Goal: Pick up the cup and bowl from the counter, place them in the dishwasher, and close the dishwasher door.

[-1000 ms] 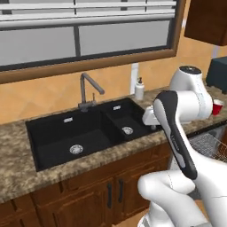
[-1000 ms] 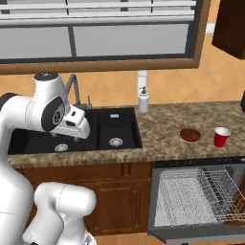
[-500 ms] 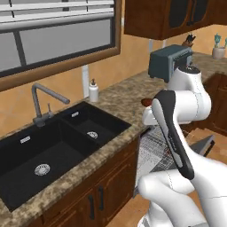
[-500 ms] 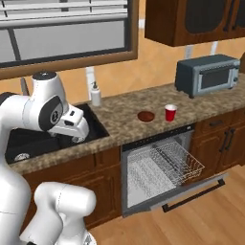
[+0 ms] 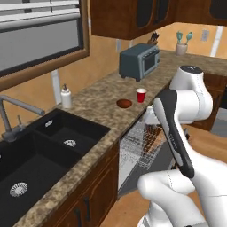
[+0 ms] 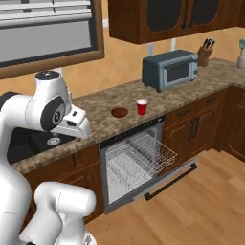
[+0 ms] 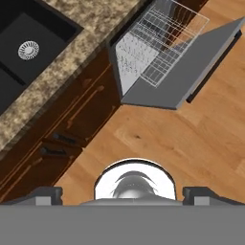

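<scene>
The red cup [image 6: 141, 107] stands on the granite counter [image 6: 100, 103] with the dark reddish-brown bowl [image 6: 119, 112] just to its left; both also show as cup [image 5: 141, 95] and bowl [image 5: 124, 103]. Below them the dishwasher [image 6: 136, 160] has its grey door [image 7: 191, 72] dropped open and the wire rack [image 7: 158, 43] pulled out. My gripper [image 7: 122, 195] hangs in front of the cabinets, left of the dishwasher, looking down at the floor. Its fingertips [image 7: 44, 194] stand wide apart and open, holding nothing, well away from cup and bowl.
A grey toaster oven [image 6: 170, 70] sits on the counter right of the cup. The black double sink [image 5: 44, 150] and a white soap bottle [image 5: 66, 96] lie to the left. A knife block [image 6: 206, 50] stands in the far corner. Wood floor [image 6: 191, 206] spreads before the open door.
The whole picture has shifted: the base has driven and turned, so the sink slid left and the dishwasher, cup, bowl and toaster oven came closer to centre. The arm keeps its pose.
</scene>
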{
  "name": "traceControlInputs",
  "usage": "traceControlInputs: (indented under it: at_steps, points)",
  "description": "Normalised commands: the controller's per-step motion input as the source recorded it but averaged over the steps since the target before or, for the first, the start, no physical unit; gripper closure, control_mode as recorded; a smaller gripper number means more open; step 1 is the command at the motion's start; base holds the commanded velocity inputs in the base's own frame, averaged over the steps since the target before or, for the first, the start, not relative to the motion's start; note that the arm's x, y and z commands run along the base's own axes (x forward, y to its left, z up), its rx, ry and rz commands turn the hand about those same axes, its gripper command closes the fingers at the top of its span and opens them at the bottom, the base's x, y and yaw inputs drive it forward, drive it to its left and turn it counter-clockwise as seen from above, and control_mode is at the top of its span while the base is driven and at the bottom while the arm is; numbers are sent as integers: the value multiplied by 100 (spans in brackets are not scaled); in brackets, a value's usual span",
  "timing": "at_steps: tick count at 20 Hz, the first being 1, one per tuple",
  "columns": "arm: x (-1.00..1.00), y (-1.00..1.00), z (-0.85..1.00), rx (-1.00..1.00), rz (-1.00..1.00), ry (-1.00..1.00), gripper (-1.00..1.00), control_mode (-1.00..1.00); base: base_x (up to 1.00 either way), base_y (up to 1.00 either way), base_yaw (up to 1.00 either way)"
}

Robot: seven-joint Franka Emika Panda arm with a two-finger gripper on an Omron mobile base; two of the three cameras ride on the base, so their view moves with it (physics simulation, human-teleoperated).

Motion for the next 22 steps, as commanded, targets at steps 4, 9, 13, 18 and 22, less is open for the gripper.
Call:
traceControlInputs:
  at_steps: [4, 9, 13, 18, 22]
  points:
    - [0, 0, 0, 0, 0, 0, -100, 100, 48, 0, -10]
    - [0, 0, 0, 0, 0, 0, -100, 100, 67, 5, -5]
    - [0, 0, 0, 0, 0, 0, -100, 100, 72, 16, -9]
    - [0, 0, 0, 0, 0, 0, -100, 100, 57, 30, -17]
    - [0, 0, 0, 0, 0, 0, -100, 100, 24, 30, -34]
